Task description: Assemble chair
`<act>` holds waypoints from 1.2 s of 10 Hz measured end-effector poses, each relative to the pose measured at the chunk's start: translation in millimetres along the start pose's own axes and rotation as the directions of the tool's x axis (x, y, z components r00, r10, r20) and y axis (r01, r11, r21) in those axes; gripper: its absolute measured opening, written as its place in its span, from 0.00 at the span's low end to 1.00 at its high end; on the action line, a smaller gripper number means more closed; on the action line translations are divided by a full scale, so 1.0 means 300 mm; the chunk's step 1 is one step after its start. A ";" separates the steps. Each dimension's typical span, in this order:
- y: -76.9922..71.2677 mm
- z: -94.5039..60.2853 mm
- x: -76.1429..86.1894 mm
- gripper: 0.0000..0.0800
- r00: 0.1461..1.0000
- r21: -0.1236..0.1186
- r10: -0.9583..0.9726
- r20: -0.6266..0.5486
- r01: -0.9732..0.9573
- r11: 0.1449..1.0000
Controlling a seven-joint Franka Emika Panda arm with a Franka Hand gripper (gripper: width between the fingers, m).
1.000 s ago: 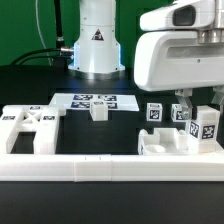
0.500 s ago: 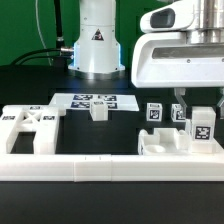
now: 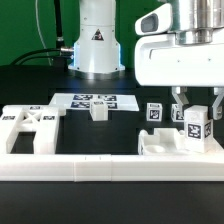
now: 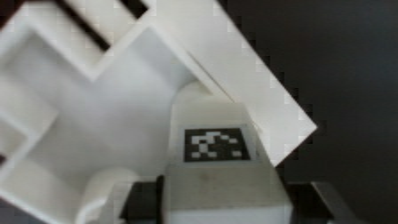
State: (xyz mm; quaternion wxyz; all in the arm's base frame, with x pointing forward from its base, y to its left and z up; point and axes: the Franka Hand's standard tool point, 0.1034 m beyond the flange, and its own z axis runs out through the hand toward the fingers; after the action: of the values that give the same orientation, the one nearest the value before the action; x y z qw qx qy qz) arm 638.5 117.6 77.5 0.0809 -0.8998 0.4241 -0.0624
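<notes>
A leg (image 3: 197, 130) is pinched in the pincer (image 3: 197, 117), over a white part (image 3: 160, 148). It is being screwed in; the panel (image 3: 28, 128), block (image 3: 99, 110) and another leg (image 3: 155, 113) stand apart on the counter (image 3: 105, 135).

The leg (image 3: 197, 127) between my fingers (image 4: 146, 202) looks like smooth white plastic with a faint satin sheen, and it carries a matt black-and-white printed tag (image 4: 215, 145). My fingers are light grey. The X-braced panel (image 3: 28, 128) at the exterior view's left is the same white plastic. The marker board (image 3: 95, 101) looks matt and paper-like. The table (image 3: 30, 80) is matt black. My base (image 3: 97, 40) is glossy white.
</notes>
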 end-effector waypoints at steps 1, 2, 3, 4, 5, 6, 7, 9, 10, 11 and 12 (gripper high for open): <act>-0.001 0.000 -0.003 0.36 0.994 0.002 0.109 0.002 -0.109 0.994; -0.002 0.000 -0.005 0.36 0.977 0.007 0.211 0.011 -0.211 0.977; -0.005 0.001 -0.009 0.36 0.944 0.010 0.329 0.024 -0.329 0.944; -0.008 0.002 -0.011 0.36 0.901 0.010 0.431 0.036 -0.432 0.902; -0.010 0.000 -0.011 0.36 0.851 0.005 0.522 0.051 -0.523 0.852; -0.010 -0.001 -0.011 0.36 0.811 -0.004 0.581 0.061 -0.582 0.813; -0.010 -0.001 -0.011 0.36 0.808 -0.009 0.586 0.063 -0.587 0.810; -0.011 -0.001 -0.011 0.37 0.839 -0.005 0.540 0.063 -0.541 0.841; -0.011 -0.003 -0.009 0.61 0.856 -0.001 0.513 0.062 -0.514 0.858; -0.012 -0.003 -0.008 0.61 0.907 0.007 0.418 0.058 -0.419 0.908; -0.014 -0.003 -0.011 0.77 0.938 0.012 0.342 0.059 -0.343 0.939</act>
State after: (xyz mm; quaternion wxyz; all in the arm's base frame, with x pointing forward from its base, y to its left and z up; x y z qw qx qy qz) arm 639.3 122.7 79.0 0.1121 -0.8127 0.5712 -0.0268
